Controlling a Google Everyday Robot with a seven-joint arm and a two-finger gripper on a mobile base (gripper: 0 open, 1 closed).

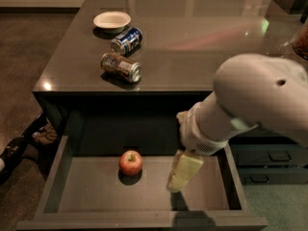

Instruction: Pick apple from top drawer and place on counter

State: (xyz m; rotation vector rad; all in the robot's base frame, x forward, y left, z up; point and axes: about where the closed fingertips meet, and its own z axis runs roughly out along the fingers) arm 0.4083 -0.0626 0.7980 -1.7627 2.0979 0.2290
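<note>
Red apple (131, 162) lies in the top drawer (86, 192), pincer (176, 184) hovering near it.

Apple (131, 162): small, red, upright, resting left of centre on the floor of the open top drawer (96, 192). Glossy counter (202, 57) lies beyond. Gripper (177, 182) hangs inside the drawer, right of the apple, apart.

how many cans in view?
2, both lying on the counter: blue can by the white bowl, brown can nearer the top drawer. Gripper is over the drawer, right of the apple. Arm may hide more.
</note>
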